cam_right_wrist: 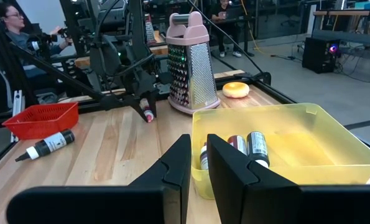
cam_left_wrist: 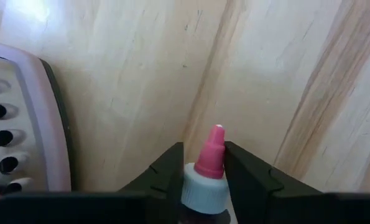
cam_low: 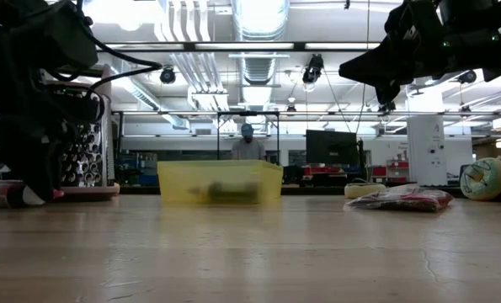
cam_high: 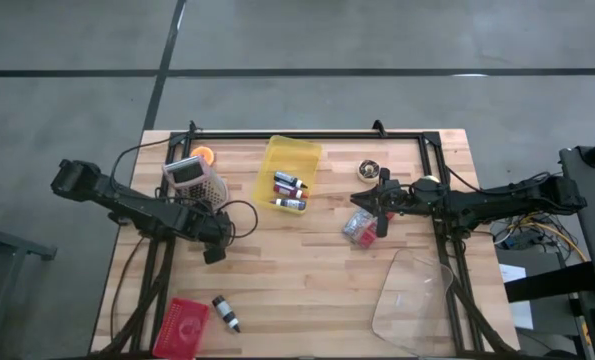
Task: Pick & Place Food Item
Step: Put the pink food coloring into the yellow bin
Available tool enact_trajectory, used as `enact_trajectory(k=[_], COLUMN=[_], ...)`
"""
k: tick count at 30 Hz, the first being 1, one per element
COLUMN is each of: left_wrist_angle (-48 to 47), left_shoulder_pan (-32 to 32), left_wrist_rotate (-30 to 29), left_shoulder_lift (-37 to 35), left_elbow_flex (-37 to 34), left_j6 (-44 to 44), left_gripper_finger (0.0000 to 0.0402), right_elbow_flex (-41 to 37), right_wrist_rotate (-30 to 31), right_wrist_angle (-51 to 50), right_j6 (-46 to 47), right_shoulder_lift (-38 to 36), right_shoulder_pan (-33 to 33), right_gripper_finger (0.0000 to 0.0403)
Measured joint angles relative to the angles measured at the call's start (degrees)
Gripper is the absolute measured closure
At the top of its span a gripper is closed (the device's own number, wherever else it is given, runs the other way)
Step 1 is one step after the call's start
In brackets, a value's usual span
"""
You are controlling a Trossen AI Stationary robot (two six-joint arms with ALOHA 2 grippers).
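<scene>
Left gripper low at the table's left-centre, just beside the grater. Its fingers sit either side of a small bottle with a pink tip and white collar; the jaws look closed on the neck, tip poking out between them above the wood. The right wrist view shows the same bottle held at the left gripper, close to the table.

Right gripper hovers right of centre above the table, near a red-and-clear packet; jaws narrow, almost together, nothing between them. Its fingers point toward the yellow bin.

The bin sits at the table's back centre with three dark bottles inside. Another bottle lies at the front left beside a red basket. Orange round item behind the grater. Small bowl at the back right. Clear plastic sheet at the front right corner. A person stands far behind the bin in the low view; another person sits in the background.
</scene>
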Motion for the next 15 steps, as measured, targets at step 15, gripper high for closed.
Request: enact_trajectory(k=[15], left_wrist_angle=[0.6], left_shoulder_pan=[0.0], left_wrist_rotate=[-0.7], left_shoulder_lift=[0.0], left_elbow_flex=[0.0], left_j6=[-0.2], left_gripper_finger=[0.0371], right_elbow_flex=[0.0], right_wrist_rotate=[0.0], right_wrist_angle=[0.0], right_j6=[0.0], right_shoulder_lift=[0.0], right_shoulder_pan=[0.0], right_gripper_finger=[0.0355])
